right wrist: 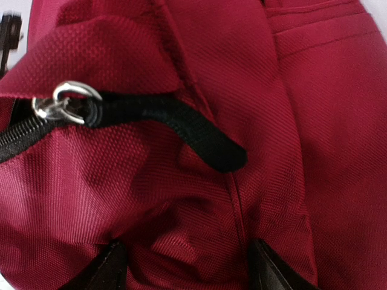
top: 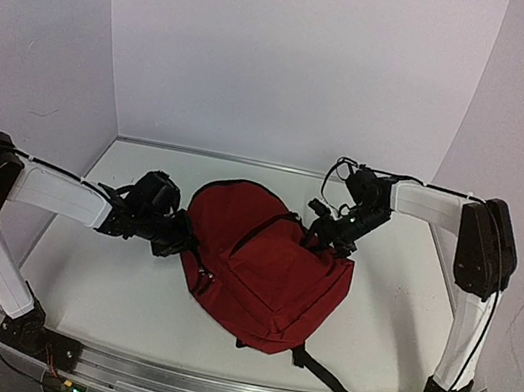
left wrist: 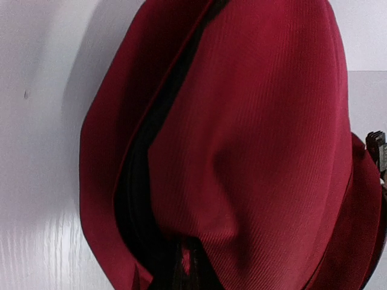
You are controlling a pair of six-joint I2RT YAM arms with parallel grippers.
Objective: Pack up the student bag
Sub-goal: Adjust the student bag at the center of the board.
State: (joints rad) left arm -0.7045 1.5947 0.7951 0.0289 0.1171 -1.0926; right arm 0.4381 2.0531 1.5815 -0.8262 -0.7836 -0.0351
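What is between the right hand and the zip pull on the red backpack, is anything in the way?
Nothing visible. The right hand is at the student bag, its open fingers straddling the bag's fabric. The black zip pull lies just ahead of them, uncovered.

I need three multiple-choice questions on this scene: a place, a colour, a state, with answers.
1. Where does the student bag lie? A on a chair; B on the white table; C on a shelf.
2. What colour is the zip pull? A black; B yellow; C green.
3. How do the right fingers stand? A pressed together; B folded away; C spread apart.
Answers: B, the top view shows it there; A, the right wrist view shows black webbing; C, red fabric lies between them.
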